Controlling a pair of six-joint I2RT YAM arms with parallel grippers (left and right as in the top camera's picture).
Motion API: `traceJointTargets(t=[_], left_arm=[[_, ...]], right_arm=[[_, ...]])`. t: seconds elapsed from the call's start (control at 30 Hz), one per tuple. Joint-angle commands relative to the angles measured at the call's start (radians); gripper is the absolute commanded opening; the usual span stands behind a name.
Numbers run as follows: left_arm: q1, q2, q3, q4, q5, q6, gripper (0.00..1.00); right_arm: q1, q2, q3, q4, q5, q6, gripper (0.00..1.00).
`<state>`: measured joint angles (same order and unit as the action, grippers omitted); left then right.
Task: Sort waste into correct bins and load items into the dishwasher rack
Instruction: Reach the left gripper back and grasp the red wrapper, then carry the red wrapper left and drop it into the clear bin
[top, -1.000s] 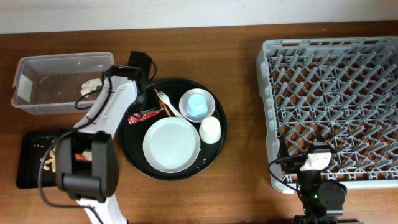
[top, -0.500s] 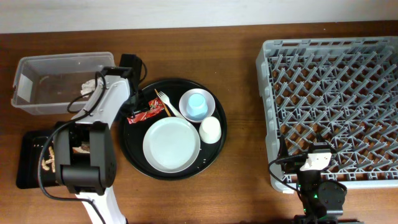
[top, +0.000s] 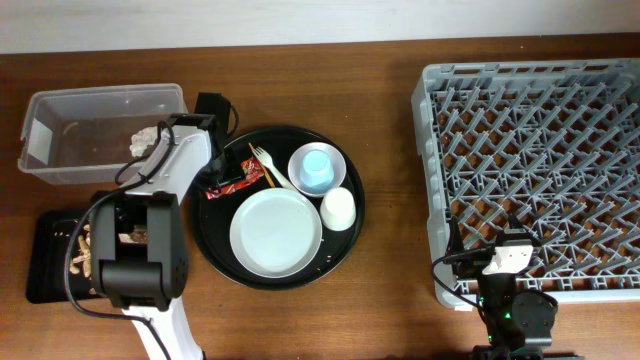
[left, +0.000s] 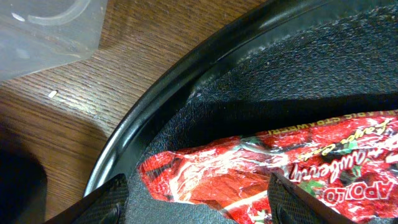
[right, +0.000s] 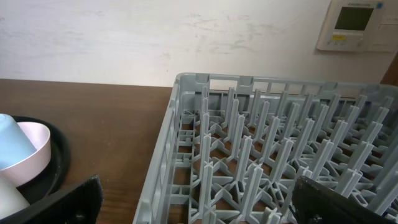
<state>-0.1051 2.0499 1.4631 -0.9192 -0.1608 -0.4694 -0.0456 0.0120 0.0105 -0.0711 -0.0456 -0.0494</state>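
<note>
**A:** As the left jaws stand wide apart on either side of the small red crinkled foil wrapper (left: 267, 168), holding nothing, I judge the step in hand is picking up this wrapper.

**B:** I agree. It lies in the large round black tray (left: 161, 87), just inside its left rim. The next move calls for going lower, closing on the foil, then carrying it to the clear rectangular plastic tub (top: 60, 150) nearby, I suppose.

**A:** The left wrist view shows the print and the gap of the jaws; the overhead view does not.

**B:** Only the overhead view shows the crumpled white tissue (top: 147, 135) in that tub. Farther, the right jaws hang wide open and empty by the large square grey plastic rack (right: 249, 155).
</note>
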Motion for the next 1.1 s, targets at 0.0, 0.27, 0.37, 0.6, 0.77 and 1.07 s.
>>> traceJointTargets(t=[0.0, 0.27, 0.37, 0.6, 0.77, 1.07], left_arm=[[0.002, 0.015, -0.016, 0.005, 0.008, -0.004, 0.71], [0.002, 0.015, -0.077, 0.071, 0.008, 0.014, 0.62], [0.002, 0.015, -0.077, 0.072, 0.008, 0.015, 0.55], [0.002, 0.014, -0.077, 0.072, 0.008, 0.015, 0.27], [0.002, -0.008, -0.076, 0.064, 0.008, 0.014, 0.14], [0.002, -0.184, -0.074, 0.022, 0.009, 0.014, 0.01]], right_arm=[[-0.007, -0.006, -0.005, -0.005, 0.005, 0.001, 0.99], [-0.007, -0.006, -0.005, -0.005, 0.005, 0.001, 0.99], [-0.007, -0.006, -0.005, -0.005, 0.005, 0.001, 0.99], [-0.007, -0.006, -0.005, -0.005, 0.005, 0.001, 0.99], [-0.007, -0.006, -0.005, -0.005, 0.005, 0.001, 0.99], [-0.007, -0.006, -0.005, -0.005, 0.005, 0.001, 0.99]])
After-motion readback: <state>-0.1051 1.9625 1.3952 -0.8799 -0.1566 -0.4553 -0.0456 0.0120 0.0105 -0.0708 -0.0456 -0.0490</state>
